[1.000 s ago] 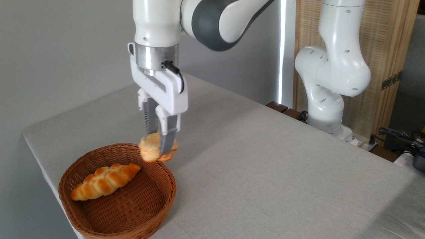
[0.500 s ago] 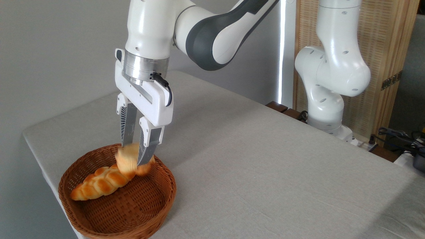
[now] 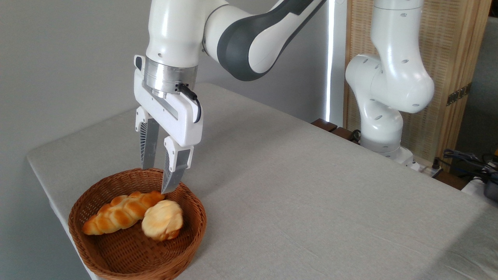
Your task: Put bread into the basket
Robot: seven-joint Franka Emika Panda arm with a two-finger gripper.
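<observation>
The bread [image 3: 163,219], a small round cream bun with browned edges, lies inside the brown wicker basket [image 3: 194,229] at the table's front left corner. It rests against the right end of a long braided loaf [image 3: 120,212] that also lies in the basket. My gripper [image 3: 157,179] hangs just above the basket's far rim, pointing down, open, with nothing between its fingers. The bun sits a little below and in front of the fingertips, apart from them.
The grey tablecloth [image 3: 295,194] stretches to the right of the basket. The arm's white base [image 3: 383,120] stands at the table's far right edge, with a wooden screen behind it. Cables and dark gear [image 3: 472,163] lie at the far right.
The gripper carried the bun left over the basket, then opened. The bun dropped out and now lies in the basket beside the braided loaf. The gripper has barely moved since.
</observation>
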